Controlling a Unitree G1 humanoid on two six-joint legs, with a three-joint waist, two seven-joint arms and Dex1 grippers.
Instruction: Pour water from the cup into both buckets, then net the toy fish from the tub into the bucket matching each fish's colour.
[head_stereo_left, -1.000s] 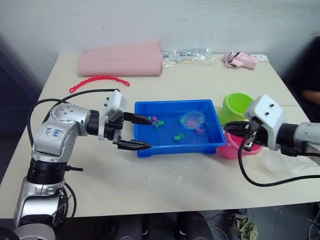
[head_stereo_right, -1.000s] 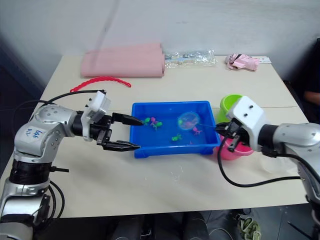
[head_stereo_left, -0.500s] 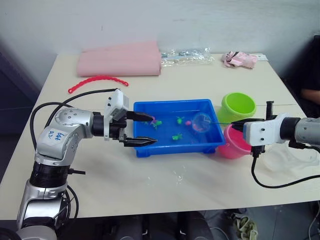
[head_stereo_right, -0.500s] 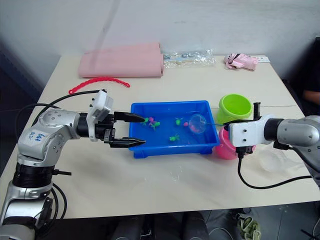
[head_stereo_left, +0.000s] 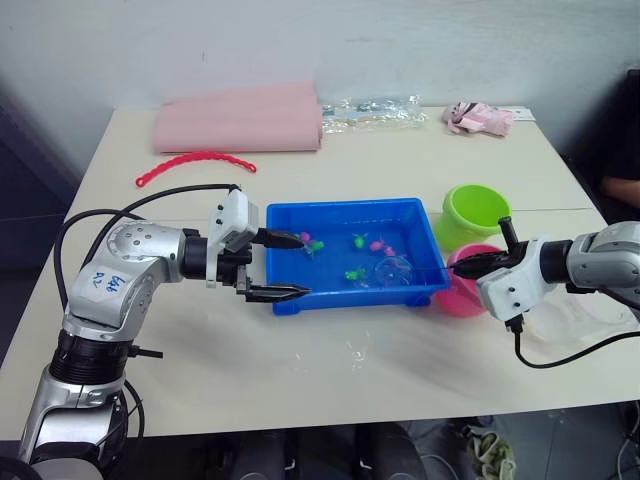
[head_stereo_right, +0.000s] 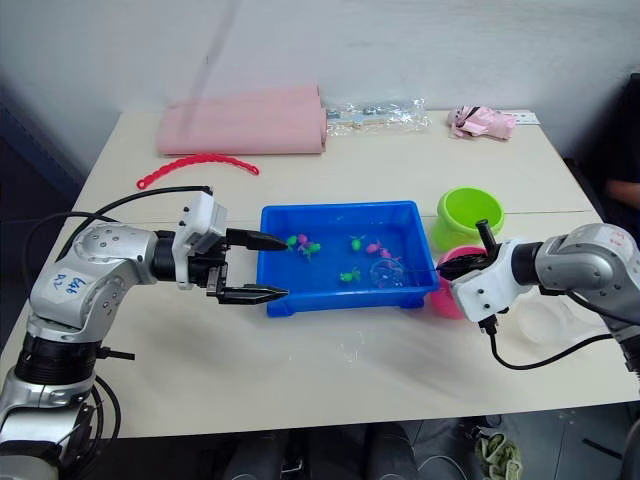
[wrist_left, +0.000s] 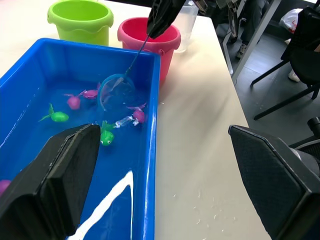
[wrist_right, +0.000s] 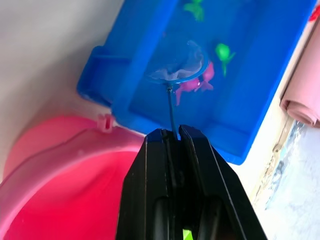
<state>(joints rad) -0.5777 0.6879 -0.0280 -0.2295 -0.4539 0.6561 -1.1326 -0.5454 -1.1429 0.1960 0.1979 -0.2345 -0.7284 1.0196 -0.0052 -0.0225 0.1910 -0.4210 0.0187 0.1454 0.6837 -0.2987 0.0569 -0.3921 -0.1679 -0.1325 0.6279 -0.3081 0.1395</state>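
The blue tub (head_stereo_left: 340, 296) holds water and several toy fish, among them a green one (head_stereo_left: 355, 273) and a pink one (head_stereo_left: 378, 246). The net (head_stereo_left: 393, 270) dips into the tub's front right corner, beside a pink fish (wrist_right: 192, 84). My right gripper (head_stereo_left: 466, 262) is shut on the net's thin handle above the pink bucket (head_stereo_left: 462, 298). Behind that stands the lime green bucket (head_stereo_left: 475, 212). The clear cup (wrist_left: 186, 30) sits just beyond the pink bucket. My left gripper (head_stereo_left: 302, 266) is open, its fingers at the tub's left end.
At the back of the table lie a folded pink cloth (head_stereo_left: 240, 118), a red beaded strip (head_stereo_left: 195, 162), a clear plastic bag (head_stereo_left: 372, 108) and a small pink item (head_stereo_left: 478, 118). Water drops (head_stereo_left: 355, 350) spot the table in front of the tub.
The net has come down from above the tub's right side into the water at the front right corner. My right gripper has dropped lower and tilted. The left gripper has barely moved.
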